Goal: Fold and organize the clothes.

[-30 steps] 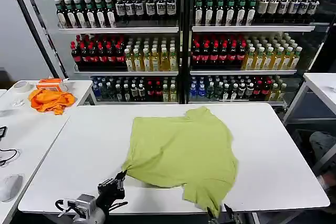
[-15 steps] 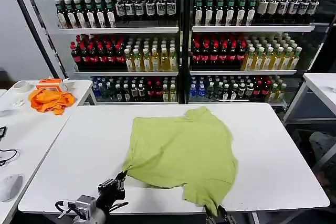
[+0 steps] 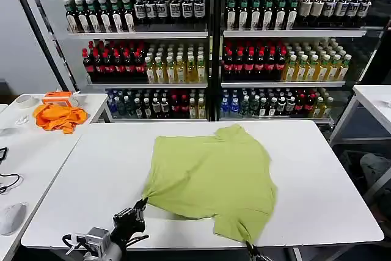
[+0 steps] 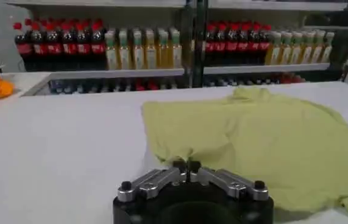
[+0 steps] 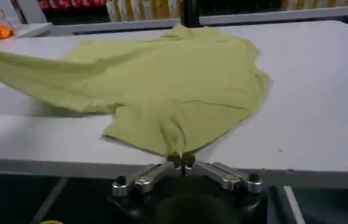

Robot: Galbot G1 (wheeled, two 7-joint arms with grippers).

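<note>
T-shirt (image 3: 211, 178): lime green, lies rumpled near the middle of the white bench (image 3: 317, 181), plain side up, no lettering seen; hem side toward the bench's left end.
Left pincer (image 3: 142, 205): clenched on the T-shirt's near-left corner; cloth is seen pinched between the closed tips in the left wrist view (image 4: 186, 164).
Right pincer (image 3: 249, 247): at the near bench edge, clenched on the T-shirt's near-right corner; in the right wrist view (image 5: 180, 159) the fabric is drawn into a narrow point at the tips.
Step judged: both near corners gripped, cloth probably about to be lifted or spread for a fold; little of the task done.
Material: thin soft cotton, matte, limp; shallow wrinkles and a raised ridge run from each gripped corner. Outline irregular, one sleeve bulging at the far side.
Bench surface: smooth, hard, low friction is judged, so the cloth will slide rather than stay put.
Risk 1: only a small pinch is held by each pincer; a corner could slip out if pulled fast.
Risk 2: uneven pull between the arms would skew the T-shirt and set creases.
Risk 3: right corner sits at the bench edge; if dropped, the cloth could slide off.
Orange cloth (image 3: 59, 117): on a side bench, well apart from the T-shirt, not involved.
</note>
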